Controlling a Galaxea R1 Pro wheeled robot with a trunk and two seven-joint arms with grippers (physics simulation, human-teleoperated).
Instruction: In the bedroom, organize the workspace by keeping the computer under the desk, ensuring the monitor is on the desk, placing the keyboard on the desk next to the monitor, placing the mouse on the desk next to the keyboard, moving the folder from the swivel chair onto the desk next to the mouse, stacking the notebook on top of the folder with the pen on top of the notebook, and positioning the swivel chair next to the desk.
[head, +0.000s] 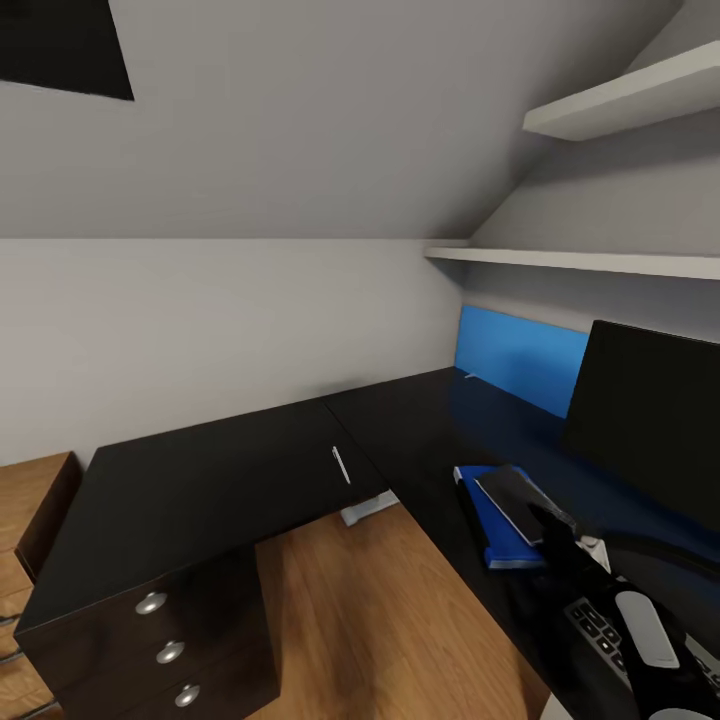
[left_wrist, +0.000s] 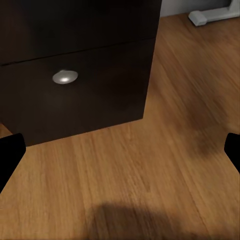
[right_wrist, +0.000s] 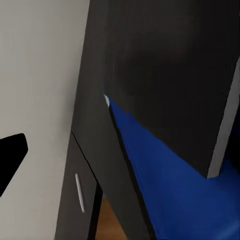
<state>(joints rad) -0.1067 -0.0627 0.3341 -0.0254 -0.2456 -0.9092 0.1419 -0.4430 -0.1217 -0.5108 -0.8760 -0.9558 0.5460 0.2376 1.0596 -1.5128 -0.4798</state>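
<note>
We see the desk (head: 220, 480) with the blue folder (head: 490, 520) lying on its black top just in front of the monitor (head: 650, 420); the grey notebook (head: 520, 500) rests on the folder. The pen (head: 341, 465) lies on the desk well apart from the folder. The keyboard (head: 600, 625) sits beside the folder. Our right gripper (head: 560, 530) hovers by the notebook, our left gripper (left_wrist: 120, 150) spread wide over the floor near the drawer unit (left_wrist: 75, 75); whether the right one grips anything, we cannot tell.
</note>
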